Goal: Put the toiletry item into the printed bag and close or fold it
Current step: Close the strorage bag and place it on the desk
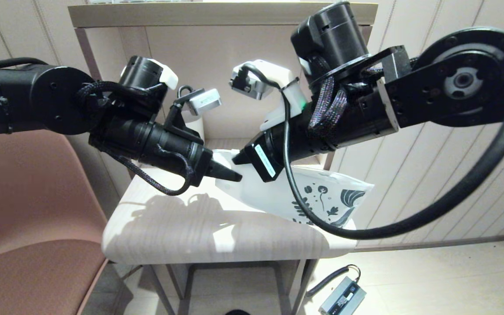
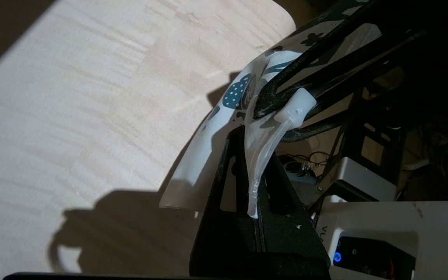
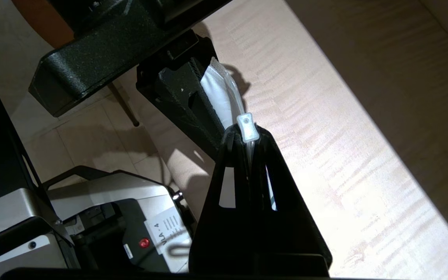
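Observation:
Both grippers hold the printed bag, a white pouch with dark leaf print, lifted and tilted over the table, printed end toward the right edge. My left gripper is shut on the bag's zip-strip edge; that same left gripper shows the strip running between its fingers. My right gripper meets it tip to tip. In its wrist view the right gripper is shut on the white zip slider, seen from the left wrist as the slider. The comb is hidden from every view.
The pale wood table has a rounded front edge and a back panel under a shelf. A white mug stands behind my left arm. A brown chair is at the left. A small grey device lies on the floor.

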